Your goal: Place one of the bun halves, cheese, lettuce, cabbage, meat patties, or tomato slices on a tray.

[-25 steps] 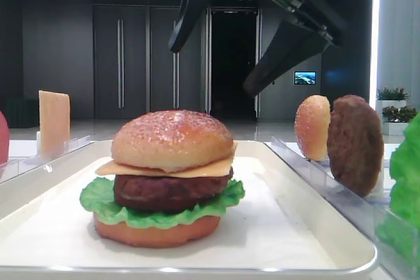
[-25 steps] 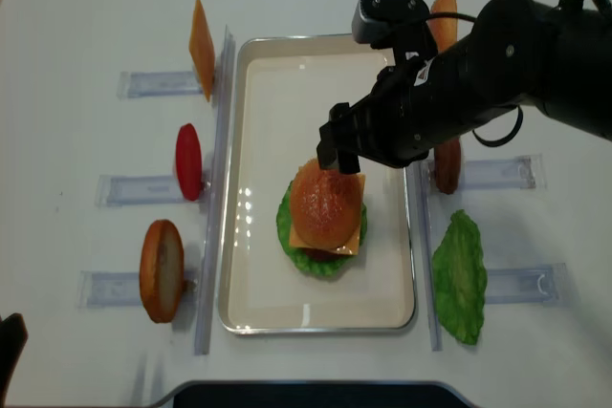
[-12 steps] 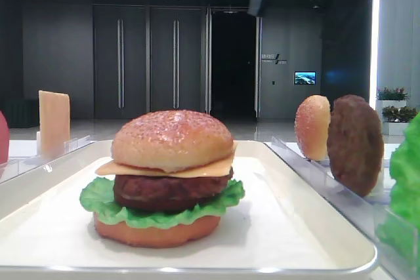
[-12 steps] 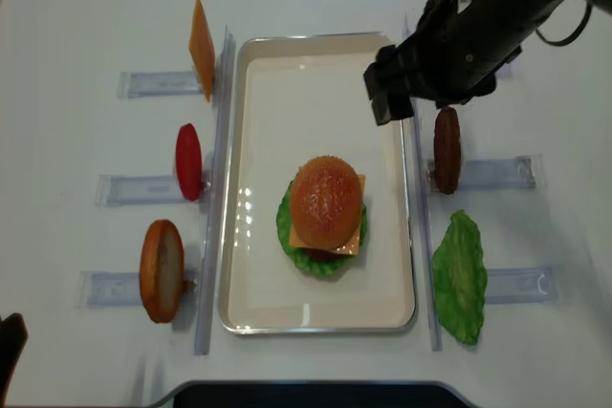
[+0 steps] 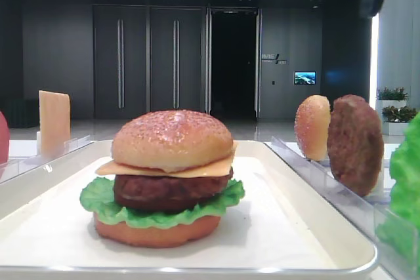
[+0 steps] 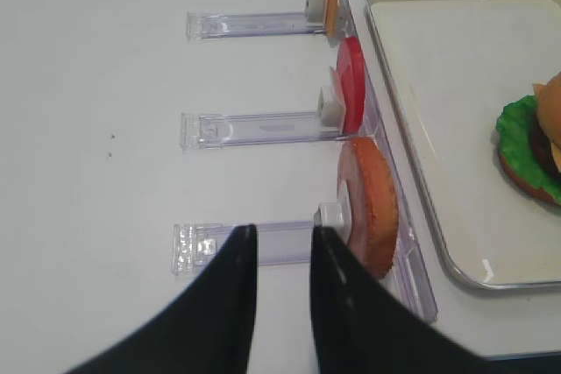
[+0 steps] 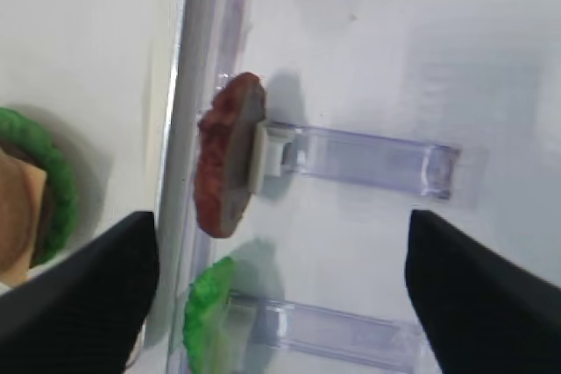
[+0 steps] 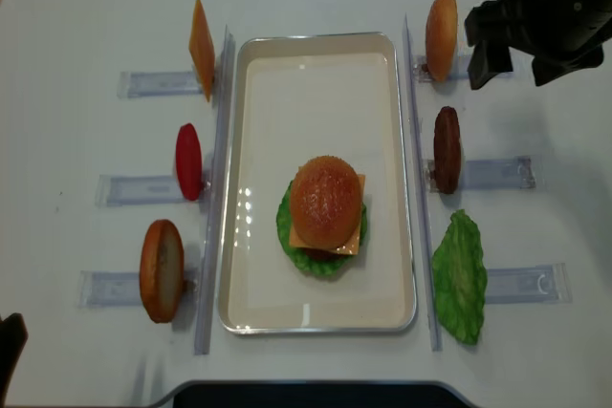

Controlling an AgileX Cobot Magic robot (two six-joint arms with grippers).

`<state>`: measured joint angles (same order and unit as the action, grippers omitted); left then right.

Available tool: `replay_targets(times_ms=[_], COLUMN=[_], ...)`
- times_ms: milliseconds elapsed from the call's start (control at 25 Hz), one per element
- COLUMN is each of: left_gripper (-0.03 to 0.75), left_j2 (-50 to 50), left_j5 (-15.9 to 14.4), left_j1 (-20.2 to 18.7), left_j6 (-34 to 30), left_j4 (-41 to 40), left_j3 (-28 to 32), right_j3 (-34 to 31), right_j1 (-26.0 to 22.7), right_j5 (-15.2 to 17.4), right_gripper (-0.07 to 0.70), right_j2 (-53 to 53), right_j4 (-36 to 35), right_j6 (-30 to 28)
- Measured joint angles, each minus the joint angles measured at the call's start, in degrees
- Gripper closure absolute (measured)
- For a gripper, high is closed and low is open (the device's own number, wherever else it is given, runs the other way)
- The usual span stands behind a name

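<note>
Cream-white rectangular tray holds stacked toy burger; right gripper spread wide, empty, beside it; left gripper mostly closed, empty.

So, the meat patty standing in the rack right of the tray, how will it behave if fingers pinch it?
The meat patty looks thick and holds itself upright on edge, so it is probably stiff, not floppy. Its bumpy surface should grip fairly well. Being round and resting only against a small clip, it may roll or tip if pushed sideways.

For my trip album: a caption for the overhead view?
Toy burger assembled on the tray, open right gripper off to the side.
</note>
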<state>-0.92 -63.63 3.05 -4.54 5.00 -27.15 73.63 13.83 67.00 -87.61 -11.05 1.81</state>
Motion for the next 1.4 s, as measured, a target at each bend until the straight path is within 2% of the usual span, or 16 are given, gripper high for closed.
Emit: replay_targets(times_ms=[200,360,480,600,1000,1400], left_gripper=[0.557,0.557,0.557,0.557,0.557,0.557], left_j2=[0.0,0.0,0.0,0.0,0.0,0.0], left_j5=[0.0,0.0,0.0,0.0,0.0,0.0], left_j1=[0.0,0.0,0.0,0.0,0.0,0.0], left_j6=[0.0,0.0,0.0,0.0,0.0,0.0], left_j4=[0.0,0.0,0.0,0.0,0.0,0.0], left_j3=[0.0,0.0,0.0,0.0,0.0,0.0], right_j3=[0.0,0.0,0.0,0.0,-0.3,-12.96], right_j1=[-7.26,-12.04,-14.27,-14.99,-14.99,-14.99], right_j5=[2.78,2.9,2.95,2.96,3.01,2.99], right_gripper=[0.056,0.056,0.056,0.056,0.056,0.056], right_j2=[0.05,0.05,0.05,0.05,0.77,15.94], right_j4=[0.36,1.96,5.94,8.68,8.69,8.88], right_j6=[-2.33,-3.58,-3.48,-2.68,-2.62,-2.31])
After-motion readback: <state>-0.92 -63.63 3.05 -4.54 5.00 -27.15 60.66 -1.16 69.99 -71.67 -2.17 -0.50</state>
